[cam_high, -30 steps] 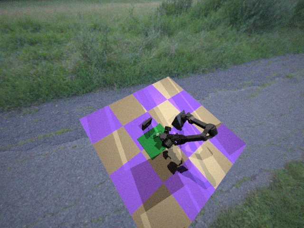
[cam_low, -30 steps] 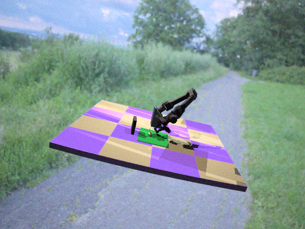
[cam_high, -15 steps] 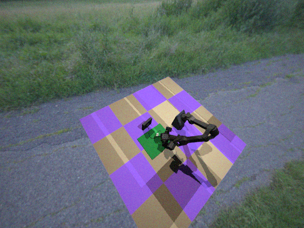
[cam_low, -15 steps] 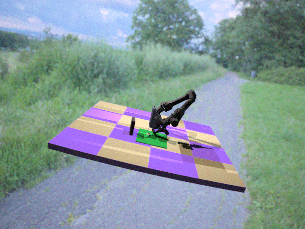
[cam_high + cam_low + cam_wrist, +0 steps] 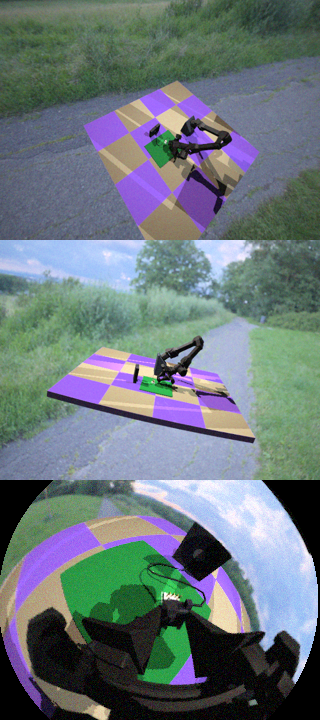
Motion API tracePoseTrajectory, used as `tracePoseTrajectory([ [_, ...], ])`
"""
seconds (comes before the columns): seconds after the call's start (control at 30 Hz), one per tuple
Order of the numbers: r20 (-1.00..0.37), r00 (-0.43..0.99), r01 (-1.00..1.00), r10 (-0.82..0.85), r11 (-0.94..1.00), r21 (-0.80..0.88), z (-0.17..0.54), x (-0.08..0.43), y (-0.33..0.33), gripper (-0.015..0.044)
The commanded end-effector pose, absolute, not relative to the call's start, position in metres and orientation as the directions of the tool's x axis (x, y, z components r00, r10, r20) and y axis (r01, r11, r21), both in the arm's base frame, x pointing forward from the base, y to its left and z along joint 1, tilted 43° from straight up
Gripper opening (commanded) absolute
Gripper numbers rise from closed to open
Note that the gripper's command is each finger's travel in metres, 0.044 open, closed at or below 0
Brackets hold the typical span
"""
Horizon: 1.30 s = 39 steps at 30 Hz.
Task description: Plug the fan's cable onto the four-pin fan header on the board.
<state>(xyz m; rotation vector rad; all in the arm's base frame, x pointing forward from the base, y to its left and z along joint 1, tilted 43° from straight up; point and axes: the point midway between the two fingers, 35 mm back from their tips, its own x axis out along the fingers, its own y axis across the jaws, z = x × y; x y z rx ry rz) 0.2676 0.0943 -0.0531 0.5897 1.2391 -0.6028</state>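
The green board (image 5: 160,157) (image 5: 151,389) (image 5: 100,575) lies on the checkered table. The white four-pin header (image 5: 165,141) (image 5: 153,381) (image 5: 171,596) stands on it, with its pins showing in the wrist view. My gripper (image 5: 169,143) (image 5: 158,380) (image 5: 174,610) is shut on the dark cable plug (image 5: 173,611) above the board. In the wrist view the plug is right beside the header, and the pins show uncovered past its edge. Whether plug and header touch cannot be told. The thin black cable (image 5: 204,596) loops over the header towards the fan (image 5: 154,130) (image 5: 135,373) (image 5: 202,552).
The dark fan stands upright just beyond the board's edge. A larger dark panel (image 5: 188,126) (image 5: 159,365) stands near the arm's base, close beside the arm. The arm's shadows fall across the board and the checkered table (image 5: 139,191) (image 5: 77,387).
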Motion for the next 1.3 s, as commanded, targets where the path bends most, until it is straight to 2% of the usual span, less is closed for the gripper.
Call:
tracePoseTrajectory([
  [0.0, -0.958, 0.255, 0.712, -0.13, 0.695, 0.095, -0.051, 0.268, 0.094, 0.0],
  [1.27, -0.724, 0.619, 0.711, -0.304, 0.609, 0.351, -0.021, 0.266, 0.106, 0.0],
])
